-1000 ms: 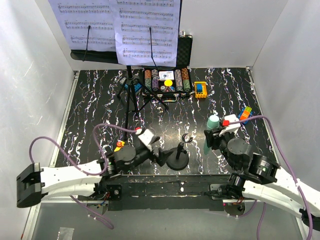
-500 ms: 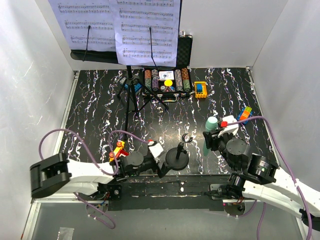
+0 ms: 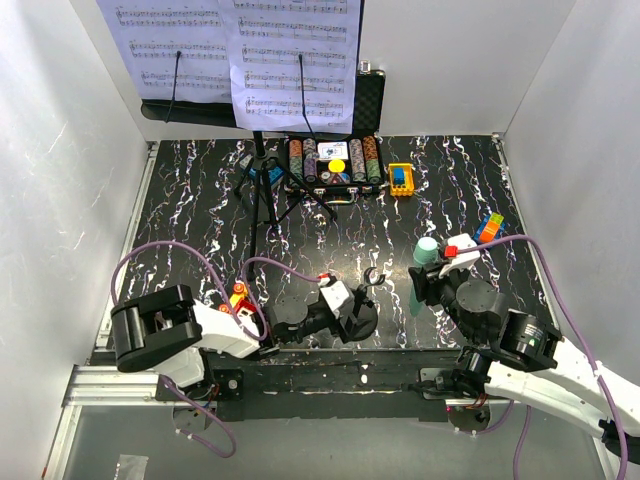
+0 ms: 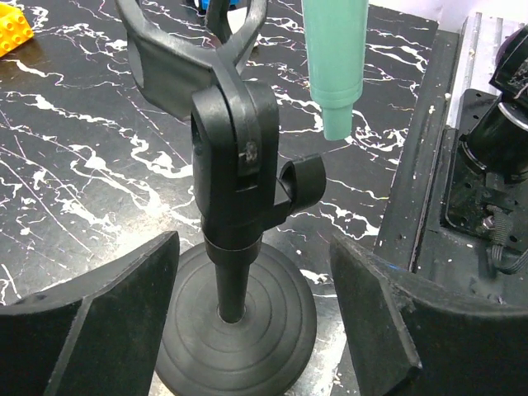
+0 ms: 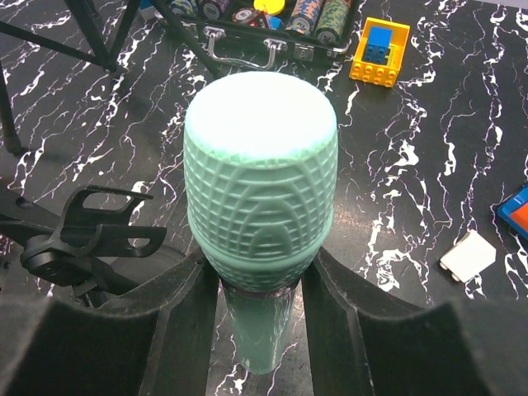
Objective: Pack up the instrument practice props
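Okay, top: my left arm low along near edge, left gripper [image 3: 348,303] at mic stand [image 3: 362,312]; right gripper [image 3: 424,283] holds microphone [image 3: 426,252] upright, near right. Left wrist: fingers [image 4: 99,313] wide apart, straddling the post, gripping nothing. Right wrist: clamped below mic head.

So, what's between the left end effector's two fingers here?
The small black mic stand; the left wrist view shows its post inside the open left end effector, with table visible on either side.
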Robot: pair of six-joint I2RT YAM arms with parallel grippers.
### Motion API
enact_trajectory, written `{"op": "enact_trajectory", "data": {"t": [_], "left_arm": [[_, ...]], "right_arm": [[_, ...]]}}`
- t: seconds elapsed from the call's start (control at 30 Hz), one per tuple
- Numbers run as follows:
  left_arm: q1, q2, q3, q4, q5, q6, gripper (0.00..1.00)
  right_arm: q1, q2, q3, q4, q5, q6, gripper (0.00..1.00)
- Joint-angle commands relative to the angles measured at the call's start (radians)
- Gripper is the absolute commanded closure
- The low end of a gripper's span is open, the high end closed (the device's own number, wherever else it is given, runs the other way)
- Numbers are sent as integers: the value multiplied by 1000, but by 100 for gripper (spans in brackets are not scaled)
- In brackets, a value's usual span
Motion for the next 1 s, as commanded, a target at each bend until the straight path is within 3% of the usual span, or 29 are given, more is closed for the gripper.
{"op": "enact_trajectory", "data": {"t": [0.0, 0.3, 0.7, 0.83, 0.97], "left_arm": [[10, 25, 25, 57, -7, 18, 31], [19, 110, 36, 134, -18, 17, 55], [21, 72, 25, 111, -1, 23, 100], [18, -104, 45, -105, 7, 20, 100], [-11, -397, 115, -512, -166, -11, 100]], "right_arm": [[1, -6, 28, 19, 4, 10, 99], [1, -3, 29, 10, -2, 12, 99], [1, 0, 32, 7, -4, 18, 99], [1, -1, 38, 1, -4, 18, 99], [1, -20, 35, -2, -4, 24, 99]]}}
